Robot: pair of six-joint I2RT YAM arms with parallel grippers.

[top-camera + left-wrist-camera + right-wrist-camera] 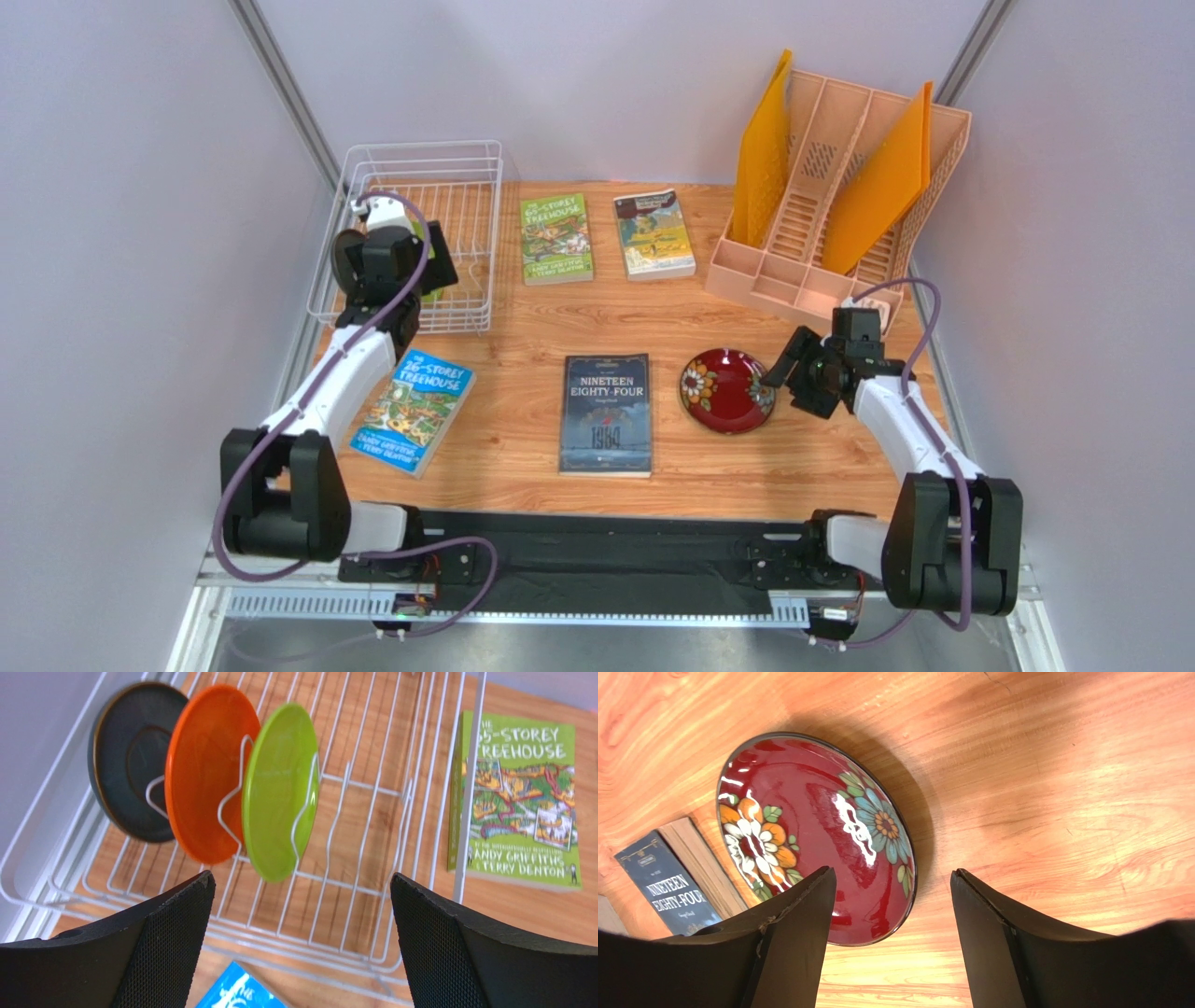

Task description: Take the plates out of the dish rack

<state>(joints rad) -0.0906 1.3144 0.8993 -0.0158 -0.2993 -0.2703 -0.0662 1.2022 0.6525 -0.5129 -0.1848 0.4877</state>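
Note:
The white wire dish rack (470, 182) (365, 882) stands at the back left. Three plates stand upright in its tines: a dark teal-grey one (130, 763), an orange one (210, 770) and a lime green one (281, 791). My left gripper (428, 266) (302, 876) hovers over the rack's near side, open wide, with nothing between its fingers. A dark red floral plate (727, 389) (815, 833) lies flat on the table. My right gripper (786, 367) (891, 873) sits just above that plate's right rim, open and not touching it.
A dark blue book (606, 415) (664, 882) lies just left of the red plate. A blue book (414, 410) lies in front of the rack. A green book and a yellow and blue-grey one lie at the back centre. A peach slotted organizer (842, 210) stands at the back right.

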